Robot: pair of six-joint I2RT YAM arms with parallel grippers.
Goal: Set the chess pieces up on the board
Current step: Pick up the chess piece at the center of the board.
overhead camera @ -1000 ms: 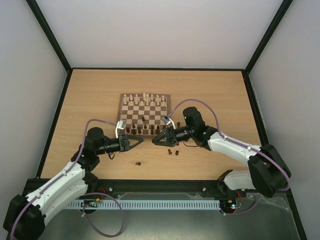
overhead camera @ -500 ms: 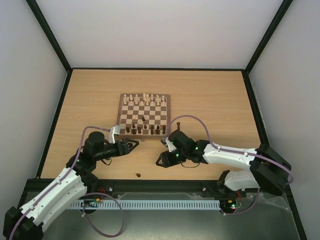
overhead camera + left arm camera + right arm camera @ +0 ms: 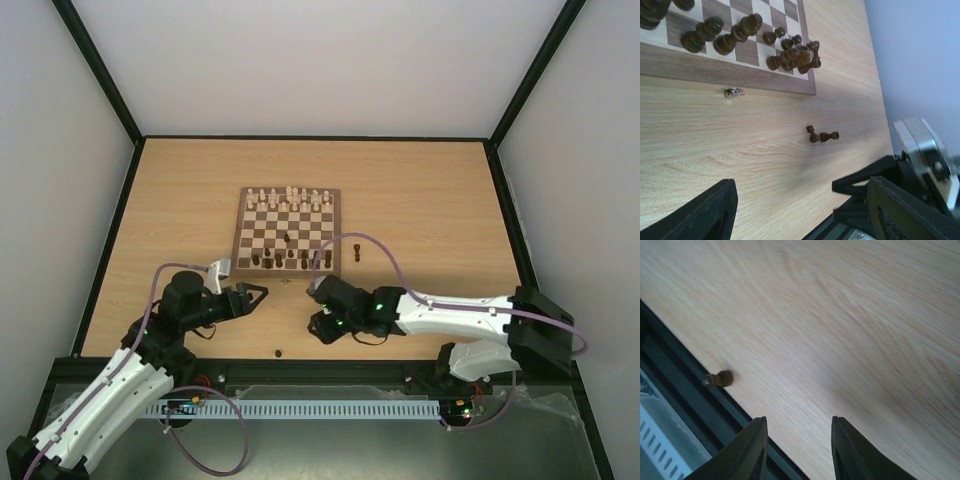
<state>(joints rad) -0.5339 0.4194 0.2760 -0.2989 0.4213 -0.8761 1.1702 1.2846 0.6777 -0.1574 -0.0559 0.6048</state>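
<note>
Three dark men off the board, both grippers empty

Both grippers hung with nothing in them. The right gripper [image 3: 798, 427] had its fingers partly apart over bare wood close to the near edge of the table [image 3: 440, 190]. A piece [image 3: 719, 379] stood upright a little ahead of it, right at that edge. The left gripper [image 3: 801, 200] stood low over the table with its fingers wide apart, just short of the board's near edge and toward its left corner.

Further out, a pair of pieces [image 3: 820, 135] sat on the table beside the near right corner of the board [image 3: 765, 82]; one of them looked to be lying down. Most of the dark chess pieces [image 3: 290, 260] were already on the board, standing along its near side. Several were bunched tightly at the near right corner rather than one to a square, and a lone dark piece [image 3: 288, 238] stood out toward the middle. The cream chessmen [image 3: 288, 198] filled two tidy rows along the far side.

By my reading the job was well past halfway. What remained was to bring in the three strays, spread the crowded corner and seat the lone piece. The one at the table's edge looked to be the right gripper's nearest pick.
</note>
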